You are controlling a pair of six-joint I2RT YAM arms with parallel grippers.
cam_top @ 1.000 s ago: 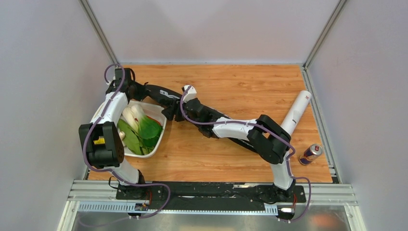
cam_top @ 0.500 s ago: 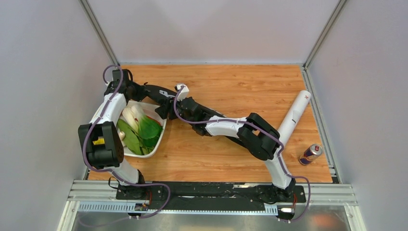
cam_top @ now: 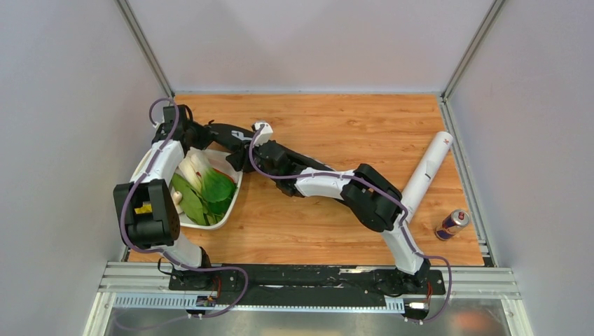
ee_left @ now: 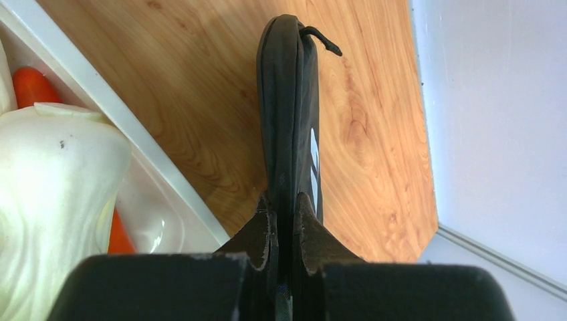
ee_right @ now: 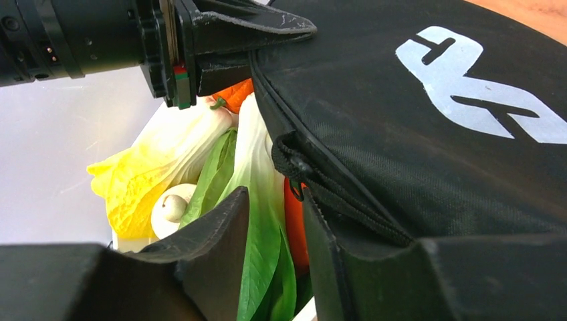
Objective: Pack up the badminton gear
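left gripper (ee_left: 286, 215): jaws pressed together, pinching the edge of the bag (ee_left: 289, 114)
right gripper (ee_right: 275, 200): jaws spread, a gap between them. The bag's corded seam lies at the right-hand finger (ee_right: 348, 267) and is not clamped.
bag: black with a white logo, stretching rightward and toward the front, under the right arm, from the left gripper, just past the tray's far rim. Can't tell whether its lower end touches the wood.
arms: the right arm reaches across to the left side, so both grippers meet at the bag over the tray's far end
tube (cam_top: 427, 171): white, lying diagonal by the right edge, far end toward the far-right corner, well apart from the bag
tray (ee_left: 114, 120): white, at the left edge, holding greens (cam_top: 210, 192), a white cabbage (ee_left: 53, 187) and a carrot (ee_left: 27, 87)
can (cam_top: 452, 224): lying by the right edge toward the near-right corner, near the tube's near end, not touching it
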